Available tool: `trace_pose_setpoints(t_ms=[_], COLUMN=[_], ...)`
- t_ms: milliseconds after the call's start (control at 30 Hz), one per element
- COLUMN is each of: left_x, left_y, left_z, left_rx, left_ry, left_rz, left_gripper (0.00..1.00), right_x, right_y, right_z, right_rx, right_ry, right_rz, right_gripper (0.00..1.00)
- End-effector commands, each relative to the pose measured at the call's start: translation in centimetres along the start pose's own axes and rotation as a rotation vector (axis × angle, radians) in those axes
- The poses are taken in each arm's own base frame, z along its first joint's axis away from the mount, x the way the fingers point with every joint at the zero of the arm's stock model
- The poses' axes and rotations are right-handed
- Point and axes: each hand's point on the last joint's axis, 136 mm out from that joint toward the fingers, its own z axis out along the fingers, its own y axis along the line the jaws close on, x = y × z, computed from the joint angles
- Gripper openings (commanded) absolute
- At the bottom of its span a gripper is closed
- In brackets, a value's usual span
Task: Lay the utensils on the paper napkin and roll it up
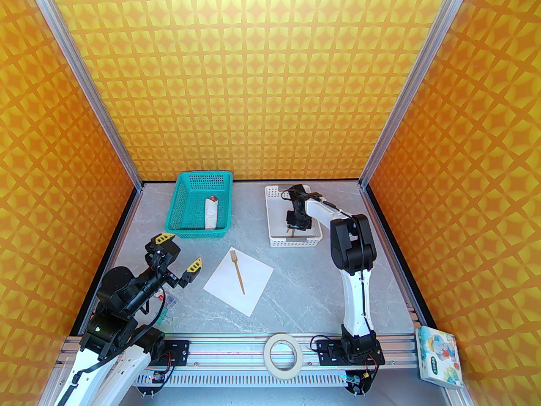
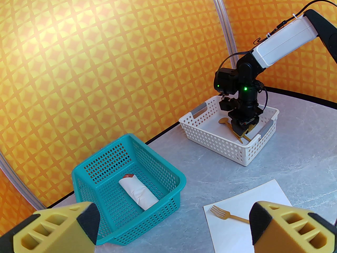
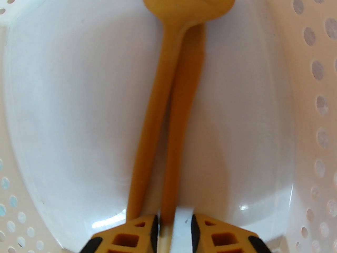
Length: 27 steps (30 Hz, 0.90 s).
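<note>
The white paper napkin [image 1: 239, 281] lies flat on the grey table, a tan fork [image 1: 237, 271] resting diagonally on it, tines toward the back. In the left wrist view, napkin [image 2: 244, 228] and fork [image 2: 223, 213] appear between my fingers. My left gripper [image 1: 179, 252] hovers wide open left of the napkin, holding nothing. My right gripper [image 1: 291, 229] reaches down into the white basket [image 1: 272, 209]. There a round-bowled spoon [image 3: 168, 62] lies beside a second tan handle [image 3: 187, 88]. The right gripper [image 3: 174, 220] straddles that handle's end, jaws narrow with a gap on the right side.
A teal basket [image 1: 186, 222] at the back left holds a white roll with a red-brown tip [image 1: 210, 214]. A tape roll [image 1: 283, 352] lies on the front rail, a patterned tissue pack [image 1: 437, 355] at the front right corner, and small clips [image 1: 169, 300] by the left arm.
</note>
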Motion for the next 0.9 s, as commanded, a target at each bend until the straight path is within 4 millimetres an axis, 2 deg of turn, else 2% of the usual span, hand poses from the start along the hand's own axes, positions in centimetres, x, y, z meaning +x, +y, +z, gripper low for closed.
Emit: trace_pose_setpoints(t_ms=[0, 433, 867], left_x=[-0.2, -0.5, -0.4], left_y=[-0.1, 0.0, -0.1], left_z=[-0.1, -0.1, -0.2], left_rx=[0.014, 0.011, 0.013], left_ry=[0.002, -0.002, 0.004], left_rz=[0.012, 0.017, 0.022], left_gripper=[0.99, 0.99, 0.99], right_x=[1.2, 2.0, 2.5], right_y=[-0.1, -0.1, -0.1], right_z=[1.6, 1.5, 1.6], right_rx=[0.001, 0.008, 0.007], right_ry=[0.074, 0.146, 0.170], right_rz=[-0.024, -0.048, -0.061], right_gripper=[0.27, 0.26, 0.18])
